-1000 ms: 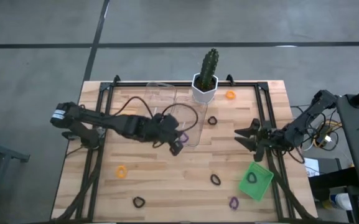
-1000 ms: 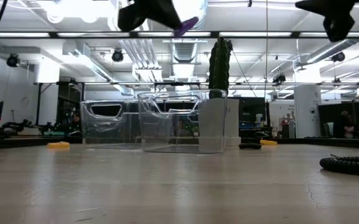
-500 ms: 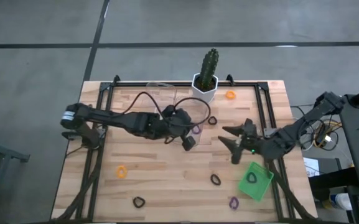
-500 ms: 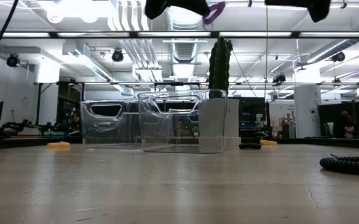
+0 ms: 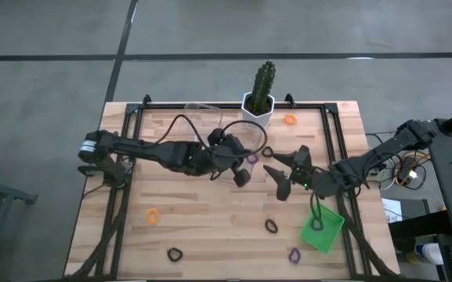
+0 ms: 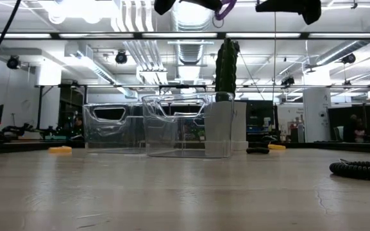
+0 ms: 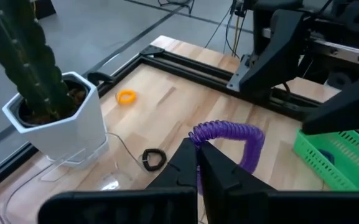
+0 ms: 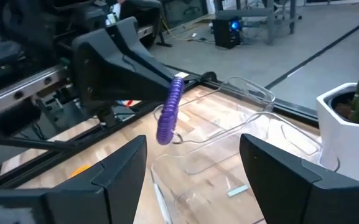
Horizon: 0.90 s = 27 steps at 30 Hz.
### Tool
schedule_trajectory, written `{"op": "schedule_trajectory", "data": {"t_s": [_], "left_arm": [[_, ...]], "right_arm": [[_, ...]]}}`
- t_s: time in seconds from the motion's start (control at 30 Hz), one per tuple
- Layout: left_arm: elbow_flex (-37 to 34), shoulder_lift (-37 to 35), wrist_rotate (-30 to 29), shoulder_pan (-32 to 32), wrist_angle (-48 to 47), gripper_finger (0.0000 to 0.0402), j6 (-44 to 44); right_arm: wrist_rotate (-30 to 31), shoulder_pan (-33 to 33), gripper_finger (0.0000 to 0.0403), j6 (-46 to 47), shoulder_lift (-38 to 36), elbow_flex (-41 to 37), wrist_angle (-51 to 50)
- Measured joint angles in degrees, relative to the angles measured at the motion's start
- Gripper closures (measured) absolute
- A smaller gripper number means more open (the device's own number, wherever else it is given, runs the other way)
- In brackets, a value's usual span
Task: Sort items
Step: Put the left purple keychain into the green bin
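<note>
My left gripper [image 5: 247, 161] is shut on a purple coiled loop [image 7: 230, 140], high above the table's middle, just right of the clear trays [image 5: 210, 125]. The right wrist view shows the same loop [image 8: 168, 116]. My right gripper [image 5: 277, 178] is open and hovers a short way to the loop's right, its fingers pointing left at it. Lying flat on the table are an orange loop [image 5: 290, 119], black loops [image 5: 267, 151] [image 5: 272, 225] [image 5: 175, 254], an orange loop [image 5: 153, 215] and a purple loop [image 5: 294, 254]. One black loop [image 5: 317, 223] lies in the green tray [image 5: 329, 235]. My left gripper pinches the purple loop by one side of its ring [image 7: 199, 138] between the tips of its two fingers [image 7: 185, 163]. The fingers come level from the table's left. The rest of the ring sticks out past the fingertips, lifted clear and high over the table.
A cactus in a white pot [image 5: 259, 100] stands at the far edge, next to the clear trays. The green tray sits near the right edge. A black frame [image 5: 329, 137] runs round the table top. The two grippers are close together over the middle.
My left gripper has carried the purple loop rightward, from over the clear tray's near corner to the table's middle. My right gripper has swung left from the right edge toward the loop, staying open.
</note>
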Motion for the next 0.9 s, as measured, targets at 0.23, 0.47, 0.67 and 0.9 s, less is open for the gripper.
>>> {"op": "schedule_trajectory", "data": {"t_s": [0.23, 0.47, 0.67, 0.9], "left_arm": [[-0.02, 0.31, -0.86, 0.09, 0.92, 0.0401, 0.24], [-0.11, 0.41, -1.1, 0.11, 3.59, 0.0401, 0.87], [-0.13, 1.08, -1.1, 0.13, 5.39, 0.0401, 1.76], [-0.15, 1.63, -0.9, 0.11, 6.6, 0.0401, 1.83]], "right_arm": [[-3.3, -1.88, 0.0143, -0.42, -0.1, 0.16, 0.19], [-6.59, -3.73, 0.0142, -0.42, -0.12, 0.21, 0.79], [-8.92, -5.28, 0.014, -0.42, -0.08, 0.21, 1.68], [-8.83, -6.1, 0.0143, -0.81, -0.08, 0.21, 1.72]]}}
